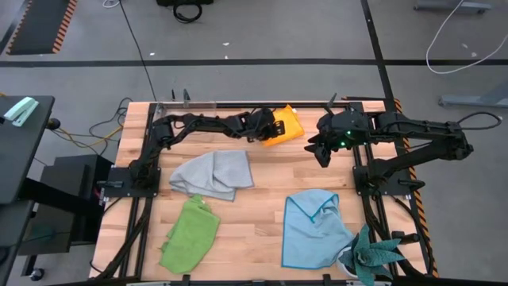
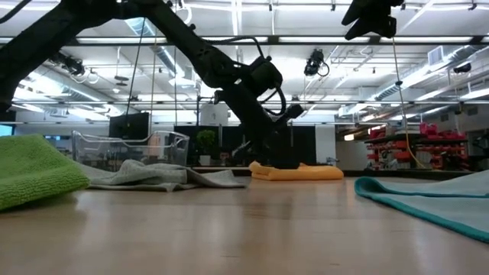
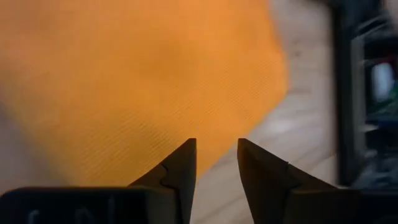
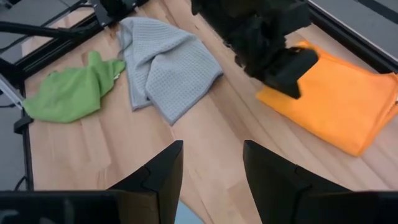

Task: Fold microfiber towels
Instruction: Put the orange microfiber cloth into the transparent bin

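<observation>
Left gripper (image 3: 214, 163): held narrowly parted over the orange towel (image 1: 283, 125), top centre; nothing is seen gripped.
Advice: the stack edge should be pressed flat.
Right gripper (image 4: 210, 165): open, empty.

The dark left arm reaches from its base on the left along the far edge of the tabletop (image 1: 238, 238), its elbow bent, wrist angled down. Its left gripper (image 3: 216, 163) sits low near the surface, the two dark fingers (image 3: 180, 171) a narrow gap apart. The dark right arm is folded at the far right, its right gripper (image 4: 211, 174) raised well above the tabletop, fingers partly open with nothing between them.
</observation>
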Controlling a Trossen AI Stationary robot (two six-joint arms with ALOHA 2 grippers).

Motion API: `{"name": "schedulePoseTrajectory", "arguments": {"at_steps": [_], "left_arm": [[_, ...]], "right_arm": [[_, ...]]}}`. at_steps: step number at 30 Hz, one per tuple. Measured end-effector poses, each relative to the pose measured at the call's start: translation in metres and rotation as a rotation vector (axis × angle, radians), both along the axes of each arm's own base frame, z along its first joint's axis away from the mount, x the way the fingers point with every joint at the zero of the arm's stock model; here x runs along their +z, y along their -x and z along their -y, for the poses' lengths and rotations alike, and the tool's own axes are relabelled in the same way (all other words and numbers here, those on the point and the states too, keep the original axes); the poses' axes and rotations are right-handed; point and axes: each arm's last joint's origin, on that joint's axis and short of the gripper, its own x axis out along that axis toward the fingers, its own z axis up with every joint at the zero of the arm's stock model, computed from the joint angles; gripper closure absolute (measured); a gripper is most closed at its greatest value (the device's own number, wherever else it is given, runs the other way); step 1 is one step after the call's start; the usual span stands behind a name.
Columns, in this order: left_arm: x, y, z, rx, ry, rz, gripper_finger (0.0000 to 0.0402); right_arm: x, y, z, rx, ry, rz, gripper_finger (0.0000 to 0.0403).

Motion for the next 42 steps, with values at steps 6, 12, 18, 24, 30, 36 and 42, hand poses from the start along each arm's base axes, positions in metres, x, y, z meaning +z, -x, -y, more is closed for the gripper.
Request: {"name": "schedulePoseTrajectory", "arguments": {"at_steps": [6,12,18,24,30,36,42], "left_arm": [[0.014,0.007,0.011,-0.024,0.004,-0.067,0.0306],[0.018,0.005,0.016,-0.051,-0.011,-0.061,0.0324],[0.013,0.013,0.013,0.015,-0.045,-0.164,0.0349],[0.036,0.011,0.021,-0.009,-0.09,-0.094,0.0366],[0.074,0.017,0.03,-0.082,-0.203,-0.049,0.0367],[0.098,0.029,0.032,-0.098,-0.236,-0.055,0.0359],[0.118,0.035,0.041,-0.148,-0.284,-0.038,0.0367]], "right_arm": [[-0.001,0.001,0.001,0.013,0.019,-0.012,0.0229],[-0.028,0.002,0.016,-0.079,-0.013,-0.103,0.0229],[-0.083,-0.006,0.052,-0.22,-0.219,0.003,0.0229],[-0.121,-0.007,0.091,-0.453,-0.279,0.06,0.0235],[-0.15,-0.028,0.118,-0.484,-0.256,0.03,0.0281],[-0.173,-0.049,0.134,-0.518,-0.257,0.058,0.0346],[-0.173,-0.066,0.146,-0.56,-0.17,0.022,0.0397]]}}
